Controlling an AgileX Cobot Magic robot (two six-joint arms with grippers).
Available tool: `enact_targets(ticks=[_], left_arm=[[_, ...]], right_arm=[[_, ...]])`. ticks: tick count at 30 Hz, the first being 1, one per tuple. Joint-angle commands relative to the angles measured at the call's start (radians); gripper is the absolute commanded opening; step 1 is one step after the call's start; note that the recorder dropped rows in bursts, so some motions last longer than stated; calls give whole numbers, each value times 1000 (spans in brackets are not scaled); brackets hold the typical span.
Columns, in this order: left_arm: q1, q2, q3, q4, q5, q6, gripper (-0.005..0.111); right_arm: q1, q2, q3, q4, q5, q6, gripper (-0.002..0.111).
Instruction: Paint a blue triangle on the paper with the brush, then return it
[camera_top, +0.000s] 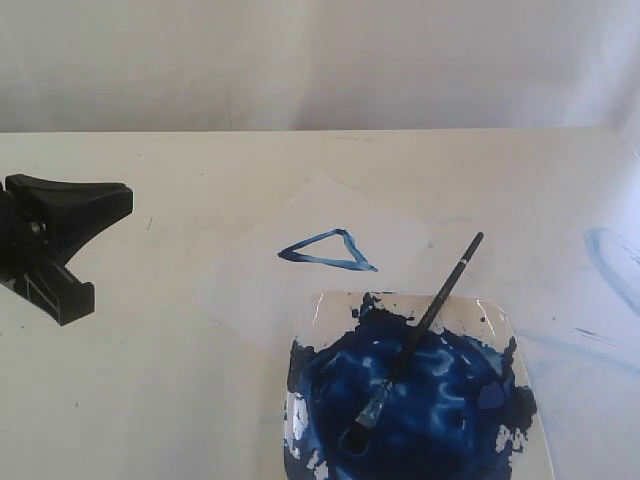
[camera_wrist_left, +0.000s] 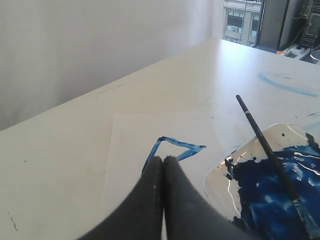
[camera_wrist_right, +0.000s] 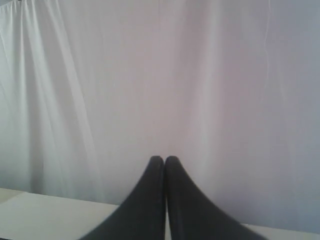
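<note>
The surface (camera_top: 150, 400) is cream-white, marked at its right with faint pale-blue curved smears (camera_top: 610, 265). The paper (camera_top: 320, 215) is a slightly brighter white. On it the blue triangle (camera_top: 327, 251) is drawn in thin strokes — dark blue at one corner, lighter blue elsewhere. The white dish (camera_top: 497, 315) is covered with deep navy paint (camera_top: 430, 390), streaked with paler blue and glossy white glints. The brush (camera_top: 425, 322) has a black handle, a silvery ferrule and a blue-stained tip. Both the left tool (camera_wrist_left: 163, 160) and the right tool (camera_wrist_right: 164, 161) are matte black — the backdrop behind is plain white cloth (camera_wrist_right: 150, 75).
</note>
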Motion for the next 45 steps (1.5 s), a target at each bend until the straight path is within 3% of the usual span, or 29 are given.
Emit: enact_targets(ticks=[1,6,16,18,24,27,31,41,45], left_arm=[[-5,-4,6,10,-5,-9,0],[-5,-4,6,10,-5,-9,0],[-5,-4,6,10,-6,-9,0],[-5,-4,6,10,-6,-9,0],[-5,-4,6,10,-6,-9,0],[-5,-4,6,10,-6,-9,0],[-5,-4,6,10,-6,-9,0],[-5,-4,6,10,-6,-9,0],[-5,-4,6,10,-6,-9,0]], right_arm=[[4,-40,4,4,-8,-13,0],[4,-48,4,23,-4,25,0],[4,-48,4,86,-54,467,0],[4,-50,4,-48,-79,601,0],[4,-55,6,-873,-37,1171,0],[4,-60,58,-1149,-20,1237,0],[4,-86,204,-1268,-27,1237,0],[4,-353,618,-1314,-25,1239,0],[2,-378,618,-1387,-79,1246,0]])
